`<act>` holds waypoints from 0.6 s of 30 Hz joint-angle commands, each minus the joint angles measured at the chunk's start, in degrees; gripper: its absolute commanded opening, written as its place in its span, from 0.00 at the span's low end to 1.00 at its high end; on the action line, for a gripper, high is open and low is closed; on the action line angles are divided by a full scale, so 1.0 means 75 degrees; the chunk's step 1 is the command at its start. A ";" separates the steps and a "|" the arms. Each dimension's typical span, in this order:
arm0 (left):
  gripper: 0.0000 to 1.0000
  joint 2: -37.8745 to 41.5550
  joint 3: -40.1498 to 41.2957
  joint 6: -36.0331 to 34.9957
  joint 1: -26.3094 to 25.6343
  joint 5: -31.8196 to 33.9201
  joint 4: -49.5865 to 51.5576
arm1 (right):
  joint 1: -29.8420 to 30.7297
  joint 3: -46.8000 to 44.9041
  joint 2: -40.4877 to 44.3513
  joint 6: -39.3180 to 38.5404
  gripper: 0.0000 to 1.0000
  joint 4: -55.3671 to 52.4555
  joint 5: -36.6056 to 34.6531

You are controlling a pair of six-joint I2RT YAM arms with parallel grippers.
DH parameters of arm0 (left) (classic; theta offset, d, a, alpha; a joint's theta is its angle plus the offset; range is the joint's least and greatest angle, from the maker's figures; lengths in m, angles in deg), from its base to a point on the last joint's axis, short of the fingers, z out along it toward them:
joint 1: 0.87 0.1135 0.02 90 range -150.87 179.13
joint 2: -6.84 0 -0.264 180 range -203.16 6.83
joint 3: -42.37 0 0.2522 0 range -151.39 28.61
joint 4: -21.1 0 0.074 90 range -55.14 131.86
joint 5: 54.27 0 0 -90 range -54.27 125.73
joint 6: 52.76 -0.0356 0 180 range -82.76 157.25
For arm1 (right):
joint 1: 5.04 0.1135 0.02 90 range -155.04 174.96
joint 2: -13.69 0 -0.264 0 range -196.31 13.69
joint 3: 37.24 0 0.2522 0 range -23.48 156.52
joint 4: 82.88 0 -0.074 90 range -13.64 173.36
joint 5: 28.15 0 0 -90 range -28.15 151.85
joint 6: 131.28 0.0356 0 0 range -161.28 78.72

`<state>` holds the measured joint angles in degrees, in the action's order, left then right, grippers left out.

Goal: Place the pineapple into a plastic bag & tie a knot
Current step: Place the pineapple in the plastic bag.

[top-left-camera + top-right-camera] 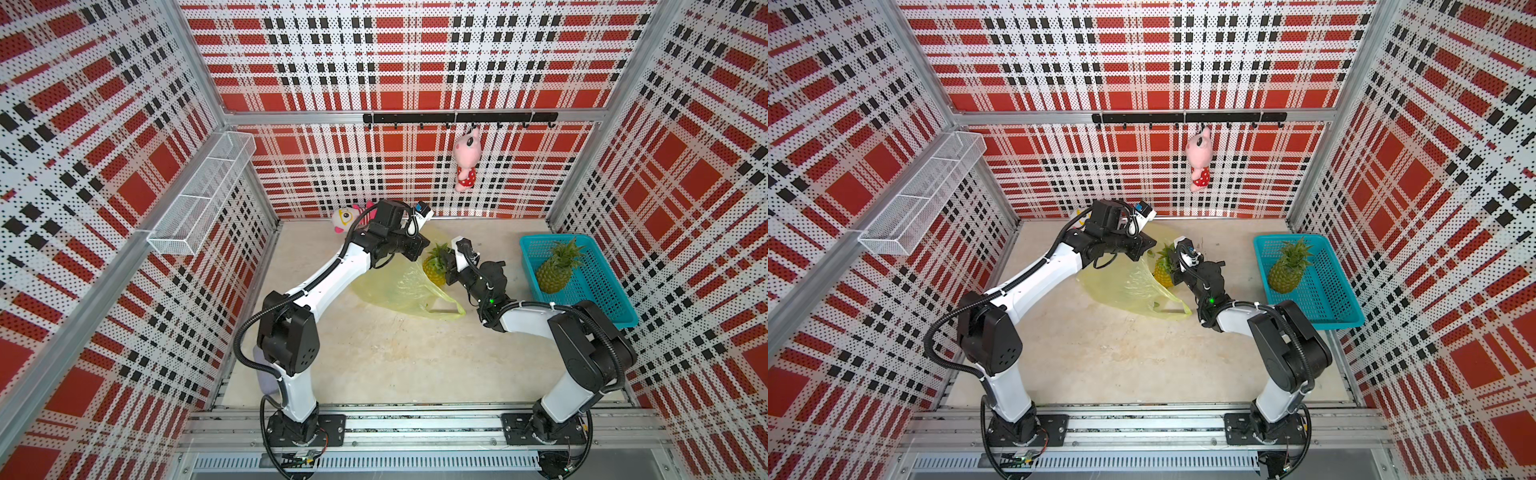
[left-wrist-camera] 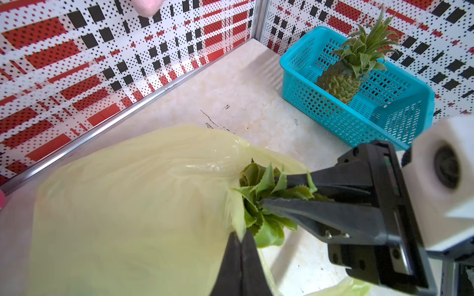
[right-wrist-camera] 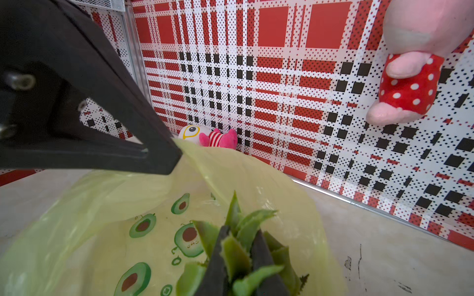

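plastic bag (image 3: 107, 205): you see translucent yellow-green, printed with green avocados, brown pits.
pineapple (image 1: 434, 270), frame centre: yellow-orange body, green crown.
mesh basket (image 2: 333, 115): turquoise.
walls (image 1: 415, 62): red, white and black plaid, dotted.
plush pig (image 3: 410, 84), upper right: pink, red dress with white dots.

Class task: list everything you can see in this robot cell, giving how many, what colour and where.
plastic bag: 1, translucent yellow-green with avocado prints, on the table, rim lifted
pineapple: 1, yellow with green crown, held at the bag's mouth
second pineapple: 1, greenish-yellow, in the basket
basket: 1, turquoise mesh, table's right side
pig plush: 1, pink with red dotted dress, hanging from the hook rail
plush toy: 1, white and pink, lying by the back wall
hook rail: 1, black, back wall
wire shelf: 1, white, left wall
table: 1, pale beige
left gripper: black, shut on the bag's rim
right gripper: black, shut on the pineapple's crown
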<state>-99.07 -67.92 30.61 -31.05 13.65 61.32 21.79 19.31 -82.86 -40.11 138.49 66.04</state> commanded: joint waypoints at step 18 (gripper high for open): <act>0.00 0.0301 0.1328 0.0748 0.0355 0.1076 -0.1301 | -0.0666 0.1279 0.2185 0.1712 0.91 -0.3814 0.0374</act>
<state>-99.73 -59.37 34.44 -28.86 19.44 55.72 18.57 26.04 -72.79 -31.06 122.12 68.36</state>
